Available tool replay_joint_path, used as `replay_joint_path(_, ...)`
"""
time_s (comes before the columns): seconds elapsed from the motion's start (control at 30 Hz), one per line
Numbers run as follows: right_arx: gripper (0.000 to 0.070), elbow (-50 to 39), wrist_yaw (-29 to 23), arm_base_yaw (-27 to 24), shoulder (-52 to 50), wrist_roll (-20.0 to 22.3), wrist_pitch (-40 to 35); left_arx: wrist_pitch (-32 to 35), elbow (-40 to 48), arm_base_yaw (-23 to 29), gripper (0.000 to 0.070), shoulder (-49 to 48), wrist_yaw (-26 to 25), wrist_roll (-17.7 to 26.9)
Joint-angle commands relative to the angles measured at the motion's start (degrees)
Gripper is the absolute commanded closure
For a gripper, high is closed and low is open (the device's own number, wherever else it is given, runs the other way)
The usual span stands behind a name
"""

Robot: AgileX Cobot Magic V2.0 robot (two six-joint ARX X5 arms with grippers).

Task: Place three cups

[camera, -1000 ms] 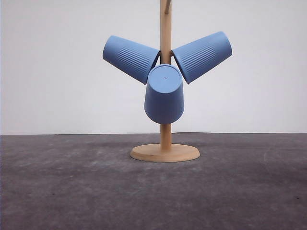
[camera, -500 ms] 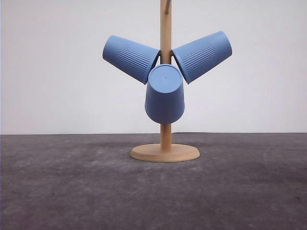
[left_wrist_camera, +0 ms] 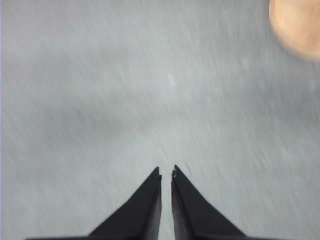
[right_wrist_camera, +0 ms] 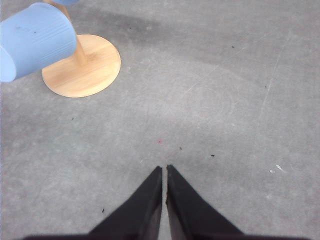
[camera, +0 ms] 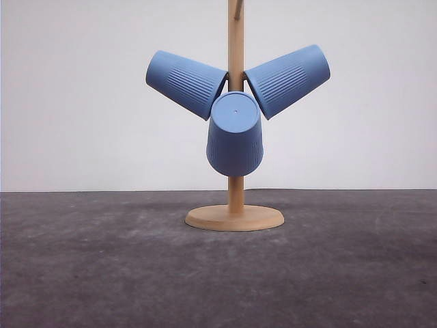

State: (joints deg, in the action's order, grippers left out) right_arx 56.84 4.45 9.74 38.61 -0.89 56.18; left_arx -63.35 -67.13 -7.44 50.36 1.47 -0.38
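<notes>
Light-blue cups, three counted [camera: 185, 83] [camera: 287, 80] [camera: 235, 134], are hung on one wooden stand [camera: 235, 217]. Both grippers, left [left_wrist_camera: 166, 173] and right [right_wrist_camera: 164, 169], are seen with jaws closed, empty, apart from them above the bench [camera: 102, 273].

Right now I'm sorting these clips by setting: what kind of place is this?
Probably a staged test bench, not a kitchen: a bare grey tabletop, a plain white backdrop, and one wooden cup stand holding three blue cups.

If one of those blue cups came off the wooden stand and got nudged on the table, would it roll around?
Probably. The front cup is round and tapered, so lying on its side it would likely roll in a curve. Its ribbed wall may help a grip. It looks like thin plastic, so probably light. The stand has a wide base and seems steady.
</notes>
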Motion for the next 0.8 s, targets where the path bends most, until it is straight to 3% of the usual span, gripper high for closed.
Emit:
replay_joint_path(0.0,0.0689,0.48,0.04,0.15,0.2,-0.83,-0.7,7.46,4.54,1.3,0.0685,-2.86,-0.34,-0.5)
replay_joint_path(0.17,0.0689,0.48,0.04,0.15,0.2,-0.83,-0.68,31.0,25.33,6.3,0.0685,-16.5,-0.37,-6.53)
replay_joint_path(0.27,0.0689,0.48,0.04,0.15,0.2,-0.83,-0.68,38.3,35.87,7.96,0.0685,-24.02,-0.36,-7.53)
replay_joint_path(0.5,0.0689,0.48,0.04,0.15,0.2,-0.83,-0.68,46.2,54.56,9.37,0.0685,-38.14,-0.36,-8.07)
replay_joint_path(0.77,0.0689,0.48,0.04,0.15,0.2,-0.83,-0.68,50.33,63.92,9.35,0.0685,-47.07,-0.14,-8.06)
